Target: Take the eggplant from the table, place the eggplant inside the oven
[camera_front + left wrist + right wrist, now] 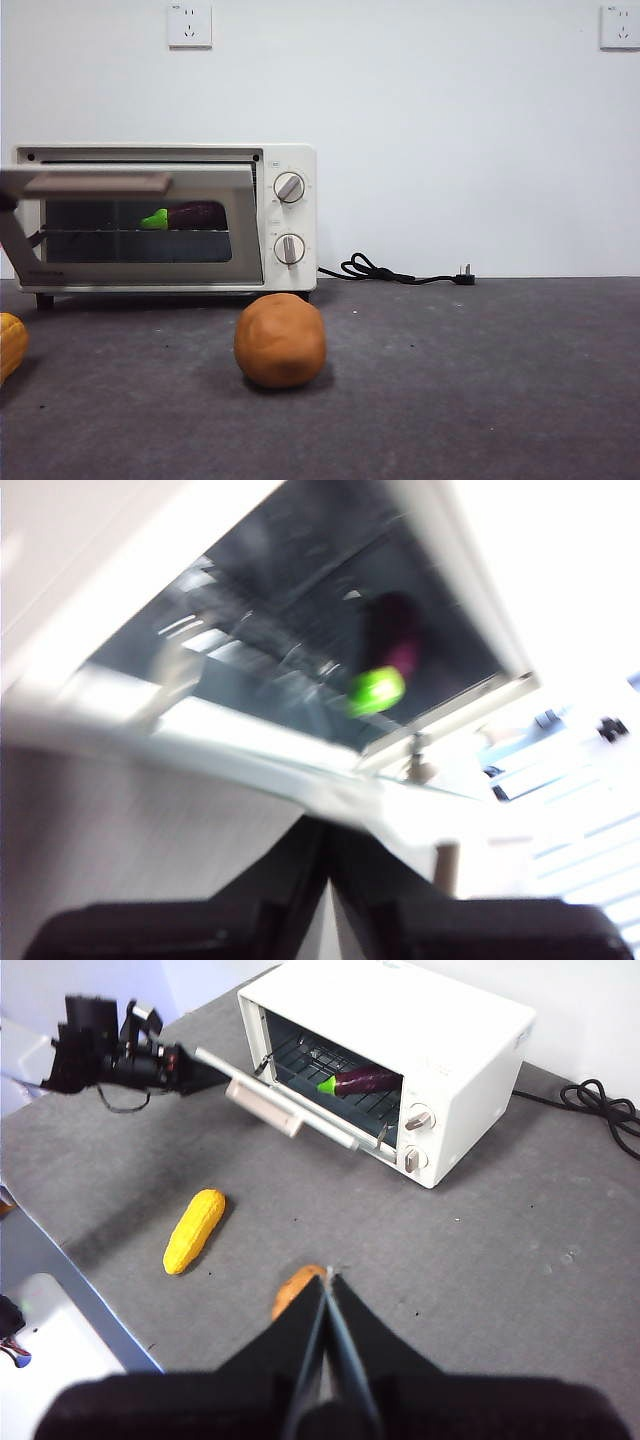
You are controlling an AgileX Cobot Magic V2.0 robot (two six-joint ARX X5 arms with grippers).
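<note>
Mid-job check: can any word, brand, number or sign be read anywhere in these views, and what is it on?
None can be read.
The oven has small marks above and around its two knobs: too small to read.
A faint mark at the lower left of the oven's door: illegible.
The wall sockets carry no readable text.
The left wrist view is blurred throughout.

Eggplant in the oven, other things out on the table

The eggplant (186, 215) lies on the rack inside the oven (290, 160), which stands at the back left of the table (480, 380). A potato (280, 340) sits before the oven, a corn cob (194, 1230) further left, a power cord (400, 272) behind right.
</note>
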